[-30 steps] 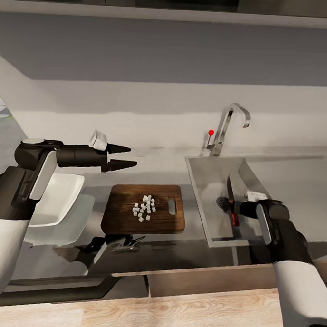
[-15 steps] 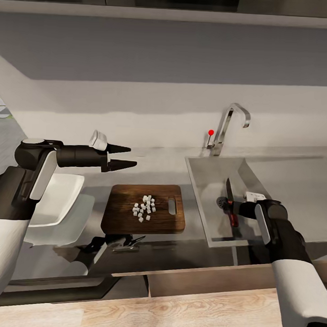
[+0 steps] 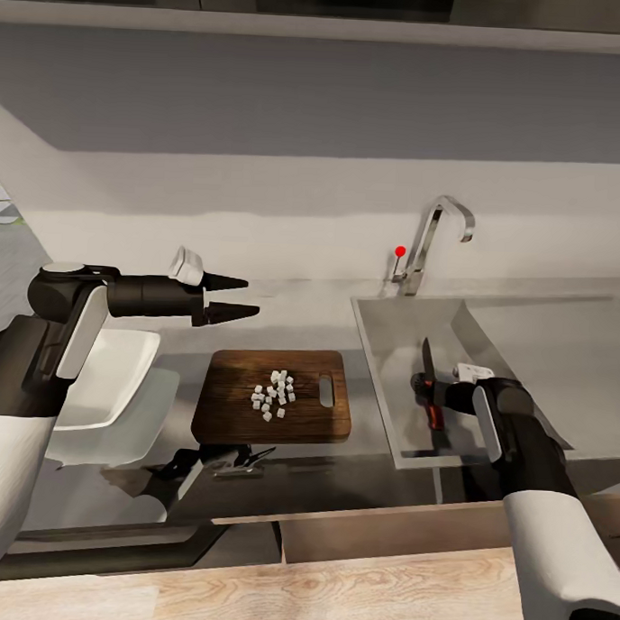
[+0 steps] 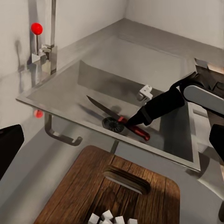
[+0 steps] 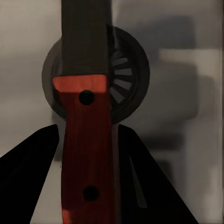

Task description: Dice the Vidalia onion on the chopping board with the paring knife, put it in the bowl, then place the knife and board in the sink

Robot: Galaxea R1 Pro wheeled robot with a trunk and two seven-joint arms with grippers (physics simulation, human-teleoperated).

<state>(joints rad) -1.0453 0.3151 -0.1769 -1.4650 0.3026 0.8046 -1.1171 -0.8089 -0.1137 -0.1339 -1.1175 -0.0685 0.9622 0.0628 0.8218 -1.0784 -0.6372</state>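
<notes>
The paring knife (image 3: 430,390) is held just above the sink's floor, its red handle (image 5: 86,154) over the round drain (image 5: 126,77) and its dark blade pointing toward the back wall of the basin. The right gripper (image 3: 432,398) reaches into the basin at the handle; in the right wrist view the two black fingers (image 5: 28,163) stand on either side of the handle, and the jaws are closed on it, holding the knife. The chrome tap (image 3: 437,234) with its red knob (image 3: 400,252) stands behind the basin, beyond the gripper.

The chopping board (image 3: 242,415) rests on the countertop (image 3: 283,313) well to the left of the right gripper, carrying a cluster of white onion dice (image 3: 273,395). The left gripper (image 3: 243,298) hovers above and behind the board's left part, fingers apart and empty. The bowl (image 3: 109,373) sits on the countertop under the left arm.
</notes>
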